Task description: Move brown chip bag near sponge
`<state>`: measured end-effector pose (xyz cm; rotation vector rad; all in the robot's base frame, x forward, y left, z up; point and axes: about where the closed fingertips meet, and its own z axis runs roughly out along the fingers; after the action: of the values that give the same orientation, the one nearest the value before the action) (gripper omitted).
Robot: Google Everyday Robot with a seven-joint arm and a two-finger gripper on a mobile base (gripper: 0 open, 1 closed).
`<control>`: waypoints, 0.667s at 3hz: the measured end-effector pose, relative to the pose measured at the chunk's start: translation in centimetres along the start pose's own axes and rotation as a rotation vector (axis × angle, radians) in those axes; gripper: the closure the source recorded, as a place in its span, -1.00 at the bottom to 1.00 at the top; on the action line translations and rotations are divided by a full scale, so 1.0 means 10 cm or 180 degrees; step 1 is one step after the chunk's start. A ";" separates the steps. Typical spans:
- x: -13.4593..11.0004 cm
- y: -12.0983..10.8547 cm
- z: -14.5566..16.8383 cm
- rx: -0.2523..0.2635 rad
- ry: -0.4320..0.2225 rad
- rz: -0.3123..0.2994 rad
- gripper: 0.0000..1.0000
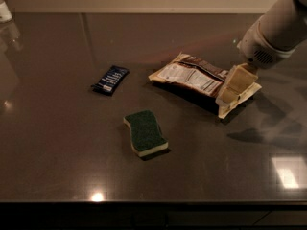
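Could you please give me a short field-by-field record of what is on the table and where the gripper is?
surface: dark glossy table
brown chip bag: lying flat, right of centre
sponge: green side up, in front of the bag's left end, not touching it
blue packet: left of the bag, apart from it
gripper: at the bag's right end
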<state>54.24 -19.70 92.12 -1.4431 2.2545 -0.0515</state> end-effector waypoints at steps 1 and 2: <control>-0.12 -0.07 0.31 -0.0034 -0.0051 0.0118 -1.00; -0.22 -0.09 0.55 -0.0079 -0.0110 0.0155 -1.00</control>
<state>57.96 -17.03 88.20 -1.3903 2.2688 0.0168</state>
